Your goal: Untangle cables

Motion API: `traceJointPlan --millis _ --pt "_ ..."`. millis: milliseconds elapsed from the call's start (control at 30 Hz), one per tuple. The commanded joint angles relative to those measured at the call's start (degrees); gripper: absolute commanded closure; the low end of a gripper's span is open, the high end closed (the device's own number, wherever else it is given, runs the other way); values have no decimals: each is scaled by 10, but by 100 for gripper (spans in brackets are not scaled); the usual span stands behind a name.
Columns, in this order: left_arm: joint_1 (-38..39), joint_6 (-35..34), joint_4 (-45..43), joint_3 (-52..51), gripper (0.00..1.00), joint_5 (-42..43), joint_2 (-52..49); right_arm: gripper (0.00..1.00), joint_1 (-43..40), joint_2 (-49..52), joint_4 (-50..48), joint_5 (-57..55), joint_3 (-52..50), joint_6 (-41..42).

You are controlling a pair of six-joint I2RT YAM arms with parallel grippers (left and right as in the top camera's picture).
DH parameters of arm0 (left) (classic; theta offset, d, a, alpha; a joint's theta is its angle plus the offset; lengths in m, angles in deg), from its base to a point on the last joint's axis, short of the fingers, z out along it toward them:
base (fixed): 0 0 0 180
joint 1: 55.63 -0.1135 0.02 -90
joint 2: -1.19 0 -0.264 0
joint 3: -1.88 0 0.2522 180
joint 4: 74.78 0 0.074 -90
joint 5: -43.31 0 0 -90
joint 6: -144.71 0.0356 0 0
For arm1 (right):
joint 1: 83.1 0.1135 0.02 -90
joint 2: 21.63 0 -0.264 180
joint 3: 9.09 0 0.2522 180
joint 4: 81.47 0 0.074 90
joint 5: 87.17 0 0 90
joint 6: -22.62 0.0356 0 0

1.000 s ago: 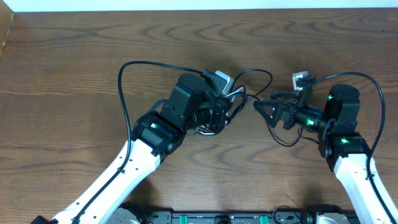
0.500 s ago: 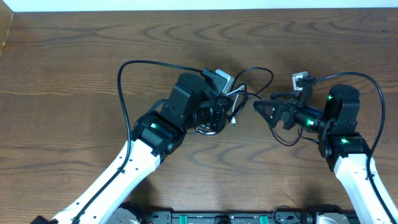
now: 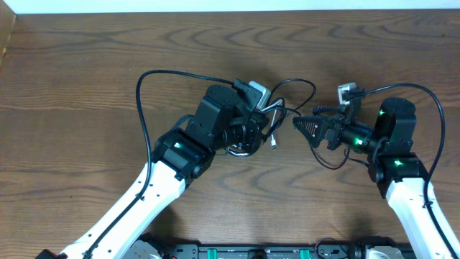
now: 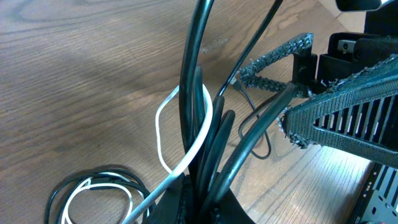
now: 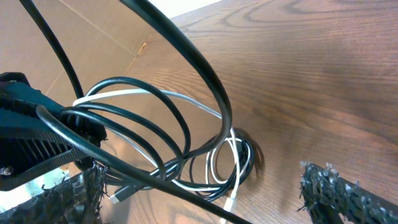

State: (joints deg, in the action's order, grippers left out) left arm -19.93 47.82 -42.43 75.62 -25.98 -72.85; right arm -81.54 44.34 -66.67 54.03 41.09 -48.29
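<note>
The thin black and white cables (image 3: 272,115) sit bunched at the middle of the brown wooden table (image 3: 86,79), pinched in the left gripper (image 3: 260,124). Their loose white plug end (image 3: 274,144) has drifted slightly rightward over the last second. The right gripper (image 3: 302,122), just beside the bundle, is spread wide.

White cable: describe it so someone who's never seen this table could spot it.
On the wooden table, look mid-table at the bundle in the left hand. The white cable loops through it, the only pale cord among black ones.
</note>
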Motion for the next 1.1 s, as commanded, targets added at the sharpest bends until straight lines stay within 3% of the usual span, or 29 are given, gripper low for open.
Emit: traceJointPlan --millis 0,1067 --pt "-1 14 2 9 92 7 15 1 -2 -1 -4 -3 5 6" --pt "-1 19 7 9 92 9 14 1 -2 -1 0 -3 5 3"
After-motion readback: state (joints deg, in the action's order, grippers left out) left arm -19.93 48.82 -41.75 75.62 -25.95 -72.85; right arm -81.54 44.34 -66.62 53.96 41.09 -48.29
